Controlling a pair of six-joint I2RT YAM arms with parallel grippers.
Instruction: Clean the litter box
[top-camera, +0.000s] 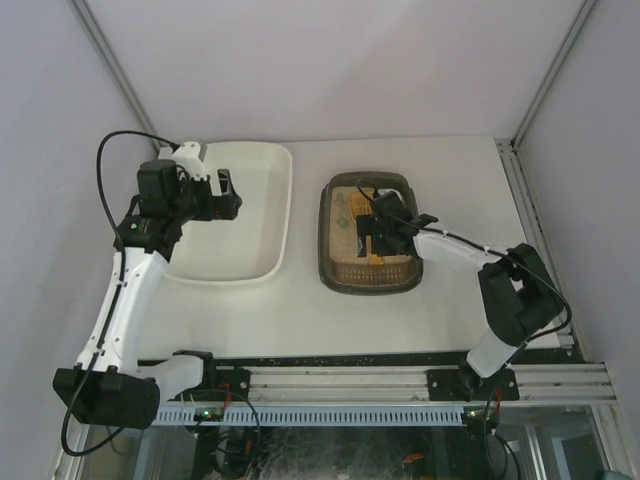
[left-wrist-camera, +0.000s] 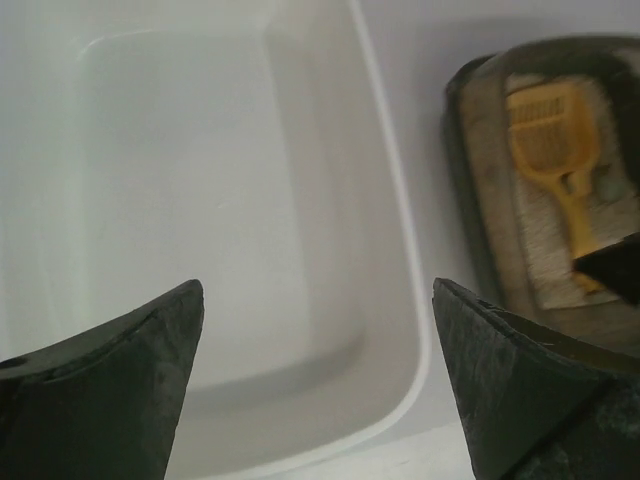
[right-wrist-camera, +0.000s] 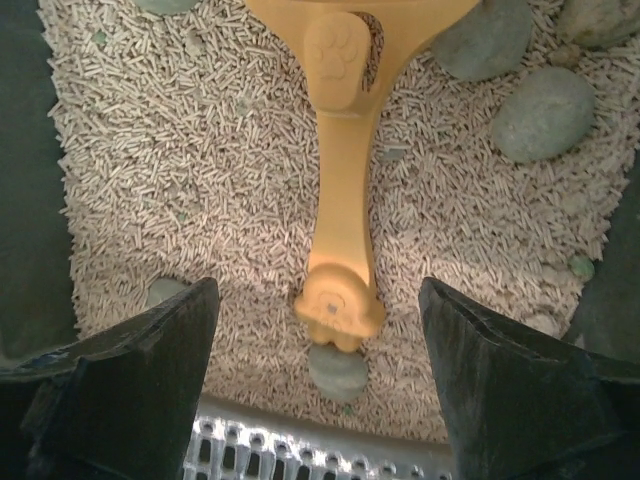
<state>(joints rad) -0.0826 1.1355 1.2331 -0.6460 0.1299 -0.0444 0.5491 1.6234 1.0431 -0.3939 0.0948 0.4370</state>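
Right gripper (right-wrist-camera: 318, 290), left gripper (left-wrist-camera: 317, 285): jaws apart. We see white tabletop (top-camera: 450, 180), pale walls (top-camera: 300, 70), olive-brown plastic litter tray (top-camera: 327, 240) 3 o'clock of cream-white tub (top-camera: 285, 200).

My left arm (top-camera: 125, 290) and right arm (top-camera: 460, 243) are white tubes with bulky black joints. A thin black cable (top-camera: 100, 168) loops beside the left one. My left claw (top-camera: 232, 195) and right claw (top-camera: 372, 238) are black, each with two dark, matte, wedge-shaped fingers (right-wrist-camera: 130, 390) with faintly scratched surfaces.
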